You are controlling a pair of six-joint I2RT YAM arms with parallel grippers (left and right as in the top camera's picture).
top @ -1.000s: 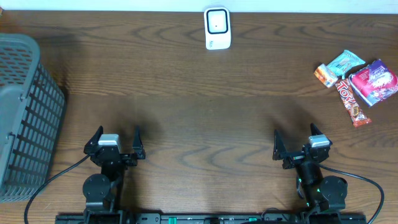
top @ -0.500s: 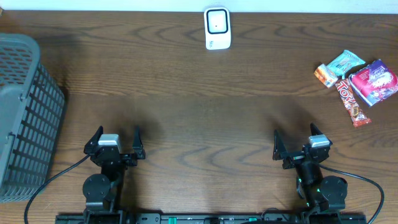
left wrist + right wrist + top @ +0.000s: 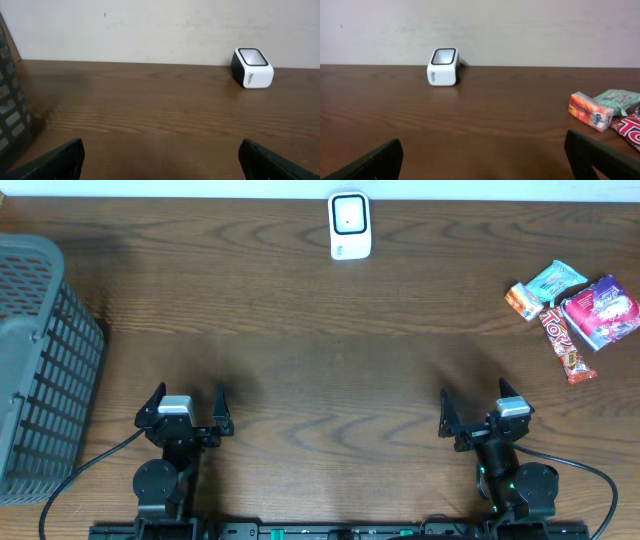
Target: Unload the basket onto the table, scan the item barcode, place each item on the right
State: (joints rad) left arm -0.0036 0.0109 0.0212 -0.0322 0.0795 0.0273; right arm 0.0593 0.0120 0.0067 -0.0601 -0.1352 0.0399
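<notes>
A white barcode scanner point(image 3: 350, 225) with a dark-framed pale window stands at the far middle of the table; it also shows in the left wrist view as the scanner point(image 3: 252, 74) and in the right wrist view as the scanner point(image 3: 443, 73). Several snack items point(image 3: 575, 315) lie at the far right: an orange pack point(image 3: 590, 111), a teal pack point(image 3: 556, 281), a pink-purple pack point(image 3: 603, 312) and a red bar point(image 3: 566, 346). My left gripper point(image 3: 187, 407) and right gripper point(image 3: 478, 409) stand open near the front edge, nothing between their fingers.
A grey slatted basket point(image 3: 40, 365) stands at the left edge of the table, its wall showing as the basket point(image 3: 11, 105) in the left wrist view. A pale wall runs behind the table's far edge.
</notes>
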